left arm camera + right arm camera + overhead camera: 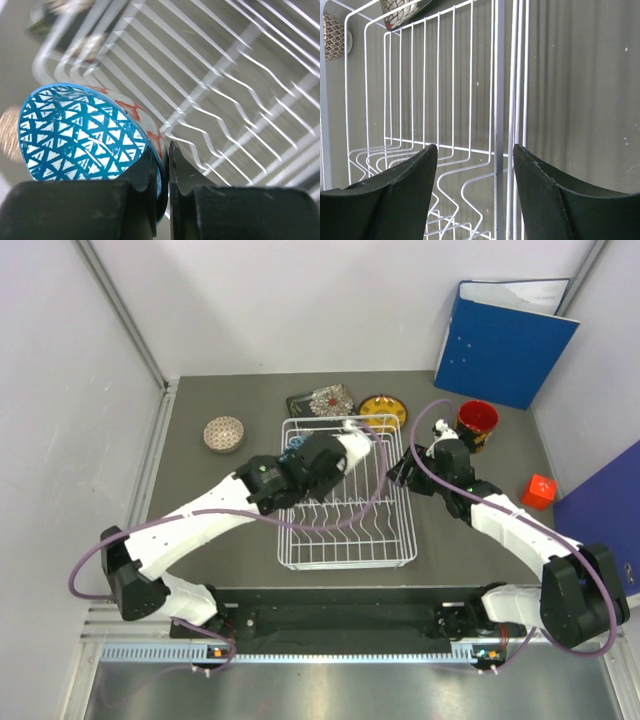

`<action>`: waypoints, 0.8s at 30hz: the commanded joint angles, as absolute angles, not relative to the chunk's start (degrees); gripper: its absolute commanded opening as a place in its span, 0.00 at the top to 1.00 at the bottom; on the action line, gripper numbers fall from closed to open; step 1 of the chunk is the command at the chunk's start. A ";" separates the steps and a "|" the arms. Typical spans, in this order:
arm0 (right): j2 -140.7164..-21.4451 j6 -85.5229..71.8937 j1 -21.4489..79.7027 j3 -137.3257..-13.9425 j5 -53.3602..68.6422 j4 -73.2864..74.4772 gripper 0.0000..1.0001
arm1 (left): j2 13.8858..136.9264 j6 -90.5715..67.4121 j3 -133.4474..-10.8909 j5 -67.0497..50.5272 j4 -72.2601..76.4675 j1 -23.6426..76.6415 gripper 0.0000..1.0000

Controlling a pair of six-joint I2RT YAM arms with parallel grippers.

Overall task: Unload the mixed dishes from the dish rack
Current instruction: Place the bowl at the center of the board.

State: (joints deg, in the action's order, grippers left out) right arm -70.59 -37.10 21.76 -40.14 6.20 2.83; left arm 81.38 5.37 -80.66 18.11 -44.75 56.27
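Currently the left gripper [162,150] is clamped shut on the rim of a blue patterned bowl [80,135], one finger inside and one outside, at the far-left corner of the dish rack [345,565]. Can't tell if the bowl is clear of the wires.

Handling: looks like glazed ceramic. It's rigid and light enough for a rim pinch, but slick and chippable. It hangs tilted on edge from a narrow contact, so I'd expect it could swivel or slip. The rim is the only sensible hold; avoid knocking it on the rack wires.

The right gripper [475,147] has its fingers spread and holds nothing. The rack's right wall wires sit between them; contact unclear.

Count:
- Bowls: two. The held one, plus a second bowl [224,433] on the table [200,490] left of the rack.
- Plates: one black floral plate [322,402] and one yellow plate [383,408], both just behind the rack.
- Mugs: one red mug [477,422], beyond the rack's far-right corner.
- Racks: one, with no other dish visible in it.
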 commanded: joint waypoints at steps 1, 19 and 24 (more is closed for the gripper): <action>-69.35 -37.00 22.24 -41.48 6.42 1.23 0.38 | 80.94 -6.49 -85.16 32.50 -44.63 47.30 1.00; -63.37 -35.51 22.24 -42.28 5.01 3.69 0.38 | 95.09 -24.34 -73.48 33.84 -34.02 17.85 1.00; -63.46 -35.60 22.32 -41.13 4.92 3.08 0.38 | 97.99 -26.10 -69.88 29.01 -32.00 14.33 1.00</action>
State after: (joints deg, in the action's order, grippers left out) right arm -64.86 -36.45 21.89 -40.21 5.61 4.27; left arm 97.62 -23.86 -71.61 30.81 -36.23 17.30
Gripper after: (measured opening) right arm 0.619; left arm 0.104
